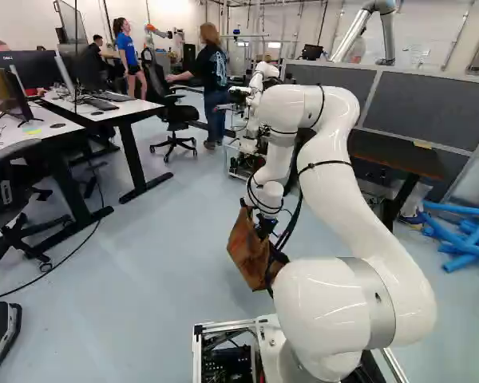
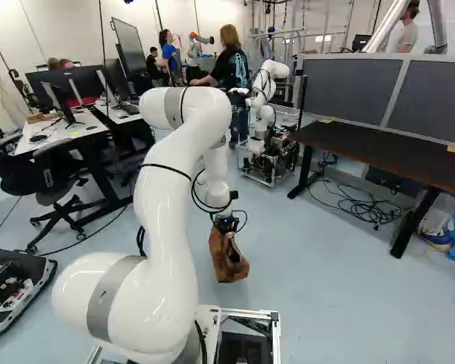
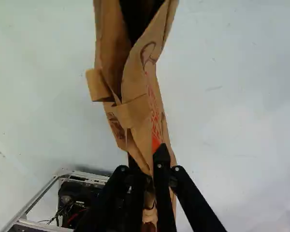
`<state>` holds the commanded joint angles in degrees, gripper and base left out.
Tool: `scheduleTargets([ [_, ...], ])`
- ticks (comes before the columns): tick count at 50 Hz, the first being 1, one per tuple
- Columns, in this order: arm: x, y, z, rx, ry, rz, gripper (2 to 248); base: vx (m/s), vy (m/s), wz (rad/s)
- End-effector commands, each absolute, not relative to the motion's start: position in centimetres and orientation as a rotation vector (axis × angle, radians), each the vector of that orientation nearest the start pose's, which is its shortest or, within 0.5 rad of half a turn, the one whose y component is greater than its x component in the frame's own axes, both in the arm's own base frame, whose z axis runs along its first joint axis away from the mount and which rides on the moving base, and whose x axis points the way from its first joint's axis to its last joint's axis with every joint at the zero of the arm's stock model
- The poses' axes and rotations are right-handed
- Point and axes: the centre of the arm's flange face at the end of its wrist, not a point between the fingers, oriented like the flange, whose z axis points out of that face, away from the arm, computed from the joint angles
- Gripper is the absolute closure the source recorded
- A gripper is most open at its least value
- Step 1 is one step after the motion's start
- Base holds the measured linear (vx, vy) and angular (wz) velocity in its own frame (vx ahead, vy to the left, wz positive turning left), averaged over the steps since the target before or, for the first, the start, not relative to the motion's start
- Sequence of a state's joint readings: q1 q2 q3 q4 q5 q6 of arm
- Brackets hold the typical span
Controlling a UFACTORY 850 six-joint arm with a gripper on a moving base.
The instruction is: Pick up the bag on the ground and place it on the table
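Paper bag (image 3: pixel 136 112), one, clenched between our fingers (image 3: pixel 162 169); we should raise it gently above the table (image 2: pixel 379 149) before crossing.

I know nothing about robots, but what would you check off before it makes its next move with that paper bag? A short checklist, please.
1. Claw shut on the bag: ok, paper is pinched between its two fingers.
2. Bag off the floor: looks ok, it seems to hang from the claw.
3. Bag hanging straight: not ok, it tilts in the left base view.
4. Bag over a table: not ok, it is above open floor, short of the dark table.
5. Which table is meant: cannot tell, there is also a white desk.
6. Whether anything inside could spill: cannot tell, the contents are hidden.
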<state>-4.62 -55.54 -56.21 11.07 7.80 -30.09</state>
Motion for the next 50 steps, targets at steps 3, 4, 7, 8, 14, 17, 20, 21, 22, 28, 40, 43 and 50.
scheduleTargets([
  [3, 48.7, -4.1, 7.6, -3.167, -0.386, -0.224, 223, 0.000, 0.000, 0.000],
  [4, 48.7, -4.1, 7.7, -3.168, -0.381, -0.226, 223, 0.000, 0.000, 0.000],
  [7, 48.6, -4.0, 8.2, -3.170, -0.367, -0.231, 223, 0.000, 0.000, 0.000],
  [8, 48.5, -4.0, 8.3, -3.171, -0.362, -0.233, 223, 0.000, 0.000, 0.000],
  [14, 48.4, -3.9, 9.2, -3.175, -0.335, -0.245, 223, 0.000, 0.000, 0.000],
  [17, 48.3, -3.8, 9.7, -3.178, -0.320, -0.251, 223, 0.000, 0.000, 0.000],
  [20, 48.2, -3.8, 10.1, -3.180, -0.303, -0.257, 223, 0.000, 0.000, 0.000],
  [21, 48.2, -3.8, 10.3, -3.180, -0.299, -0.259, 223, 0.000, 0.000, 0.000],
  [22, 48.1, -3.8, 10.4, -3.181, -0.294, -0.261, 223, 0.000, 0.000, 0.000],
  [28, 47.9, -3.8, 11.3, -3.183, -0.277, -0.274, 223, 0.000, 0.000, 0.000],
  [40, 47.6, -3.7, 13.0, -3.184, -0.272, -0.303, 223, 0.000, 0.000, 0.000],
  [43, 47.5, -3.7, 13.5, -3.183, -0.280, -0.310, 223, 0.000, 0.000, 0.000],
  [50, 47.2, -3.7, 14.5, -3.180, -0.312, -0.329, 223, 0.000, 0.000, 0.000],
])
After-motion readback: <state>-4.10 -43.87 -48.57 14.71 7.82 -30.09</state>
